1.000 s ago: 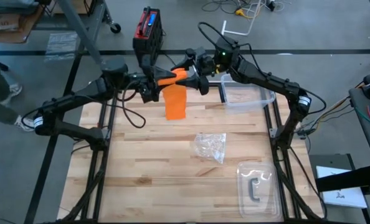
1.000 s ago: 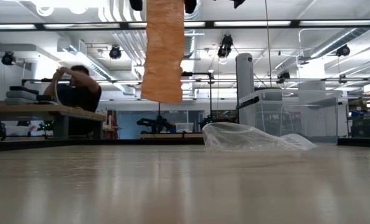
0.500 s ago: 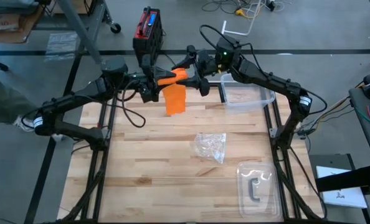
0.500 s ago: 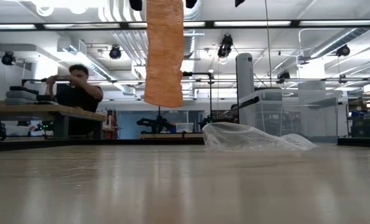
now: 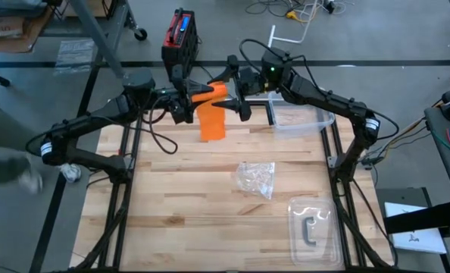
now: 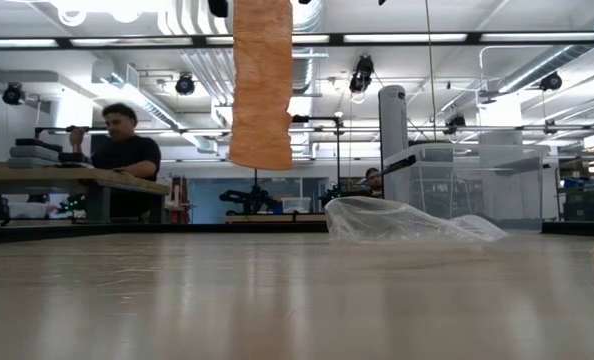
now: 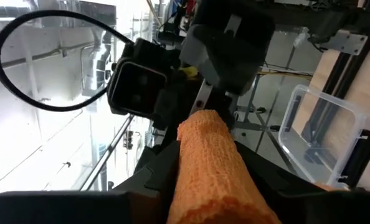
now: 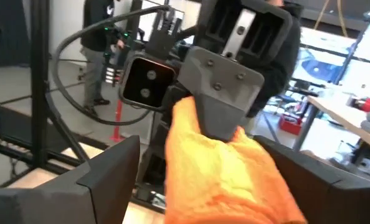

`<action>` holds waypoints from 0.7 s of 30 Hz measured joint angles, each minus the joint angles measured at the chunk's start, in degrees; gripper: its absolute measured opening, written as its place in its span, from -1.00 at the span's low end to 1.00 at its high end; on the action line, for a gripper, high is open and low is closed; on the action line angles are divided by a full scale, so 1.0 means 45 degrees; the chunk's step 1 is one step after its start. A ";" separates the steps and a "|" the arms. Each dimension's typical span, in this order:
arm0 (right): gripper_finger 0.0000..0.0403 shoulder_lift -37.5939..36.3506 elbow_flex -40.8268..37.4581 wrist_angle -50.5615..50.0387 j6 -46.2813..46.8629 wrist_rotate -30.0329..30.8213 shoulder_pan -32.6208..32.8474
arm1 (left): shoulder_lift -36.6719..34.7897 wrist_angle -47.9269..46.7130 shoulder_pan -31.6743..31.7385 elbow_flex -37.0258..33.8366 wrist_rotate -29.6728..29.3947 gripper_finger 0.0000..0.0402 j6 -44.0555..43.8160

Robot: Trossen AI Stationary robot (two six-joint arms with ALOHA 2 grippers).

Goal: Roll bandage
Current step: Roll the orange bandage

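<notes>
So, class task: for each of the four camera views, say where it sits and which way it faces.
High view: above the table, looking down at a slant; both arms show.
Low view: at tabletop height, looking level into the room; no gripper shows.
Left wrist view: on the left arm, facing the right gripper.
Right wrist view: on the right arm, facing the left gripper.
All four share the bandage.

The bandage [image 7: 213, 168] is rough, matt woven cloth above the table [image 5: 179, 220] of smooth pale wood, where crinkled glossy clear plastic wrapper [image 5: 257, 179] lies.
</notes>
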 joint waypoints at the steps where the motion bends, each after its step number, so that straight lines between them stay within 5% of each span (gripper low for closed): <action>1: 0.43 0.0000 0.0000 -0.0026 -0.0044 0.0083 0.0026 | -0.0009 0.0029 0.0000 0.0000 -0.0004 -0.42 -0.0005; 21: -0.17 0.0000 0.0000 -0.0020 0.1611 0.0613 0.0038 | -0.0024 0.0218 -0.0058 0.0000 -0.0004 -0.39 -0.0544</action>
